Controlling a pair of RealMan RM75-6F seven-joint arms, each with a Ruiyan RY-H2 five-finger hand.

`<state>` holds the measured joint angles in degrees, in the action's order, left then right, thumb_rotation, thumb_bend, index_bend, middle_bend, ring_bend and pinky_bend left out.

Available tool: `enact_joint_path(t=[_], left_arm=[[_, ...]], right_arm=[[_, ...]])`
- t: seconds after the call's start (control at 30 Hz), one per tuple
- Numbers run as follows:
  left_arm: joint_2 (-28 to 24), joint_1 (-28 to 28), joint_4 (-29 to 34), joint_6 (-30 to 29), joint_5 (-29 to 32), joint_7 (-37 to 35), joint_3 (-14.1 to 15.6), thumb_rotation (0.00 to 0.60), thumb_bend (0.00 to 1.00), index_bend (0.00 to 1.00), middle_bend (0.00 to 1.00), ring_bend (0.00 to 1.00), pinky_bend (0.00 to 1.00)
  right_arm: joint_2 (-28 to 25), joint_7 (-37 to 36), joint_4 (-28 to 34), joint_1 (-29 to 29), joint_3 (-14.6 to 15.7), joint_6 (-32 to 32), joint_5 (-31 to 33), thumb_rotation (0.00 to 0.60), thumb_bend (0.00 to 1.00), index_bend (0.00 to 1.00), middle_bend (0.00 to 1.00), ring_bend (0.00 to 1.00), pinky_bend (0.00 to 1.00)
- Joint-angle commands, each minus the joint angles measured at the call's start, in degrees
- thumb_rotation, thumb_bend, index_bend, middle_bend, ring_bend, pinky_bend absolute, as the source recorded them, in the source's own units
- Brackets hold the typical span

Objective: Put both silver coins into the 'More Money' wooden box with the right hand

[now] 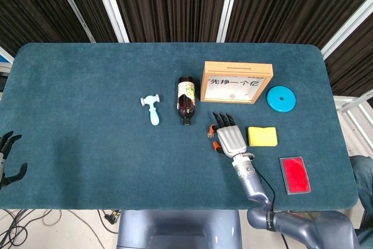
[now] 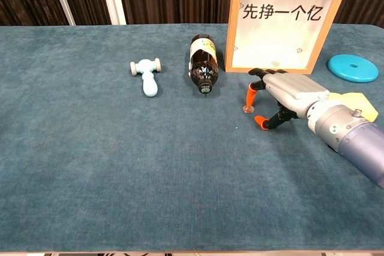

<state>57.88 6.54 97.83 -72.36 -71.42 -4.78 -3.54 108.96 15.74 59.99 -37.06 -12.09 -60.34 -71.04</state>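
A small round silver coin (image 2: 246, 109) lies flat on the teal cloth. Behind it, the glass-fronted 'More Money' wooden box (image 2: 285, 21) stands upright.

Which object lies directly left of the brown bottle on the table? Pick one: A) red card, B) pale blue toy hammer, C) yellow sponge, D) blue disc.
B: the pale blue toy hammer lies left of the brown bottle lying on its side; the others sit to its right.
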Motion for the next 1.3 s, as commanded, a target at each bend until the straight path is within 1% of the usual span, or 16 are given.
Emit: enact_joint_path(t=[0.03, 0.87, 1.3], left_arm=[[0.0, 0.0, 0.0, 0.0, 0.1, 0.0, 0.0, 0.6, 0.4, 0.15, 0.0, 0.0, 0.02], [-0.2, 0.2, 0.4, 0.5, 1.1, 1.0, 0.0, 0.6, 0.4, 0.16, 0.0, 0.0, 0.02], [-0.4, 0.3, 0.9, 1.0, 2.0, 1.6, -0.1, 0.6, 0.4, 0.16, 0.0, 0.0, 0.02]], right_arm=[[0.1, -0.1, -0.2, 0.0, -0.1, 0.1, 0.0, 0.6, 0.46, 0.42, 0.01, 0.0, 0.0], [1.9, -0.3, -2.4, -0.6, -0.3, -0.7, -1.2, 0.6, 0.46, 0.42, 0.01, 0.0, 0.0], [2.3, -0.7, -2.9, -0.5, -0.6, -0.2, -0.7, 0.6, 0.46, 0.42, 0.01, 0.0, 0.0]])
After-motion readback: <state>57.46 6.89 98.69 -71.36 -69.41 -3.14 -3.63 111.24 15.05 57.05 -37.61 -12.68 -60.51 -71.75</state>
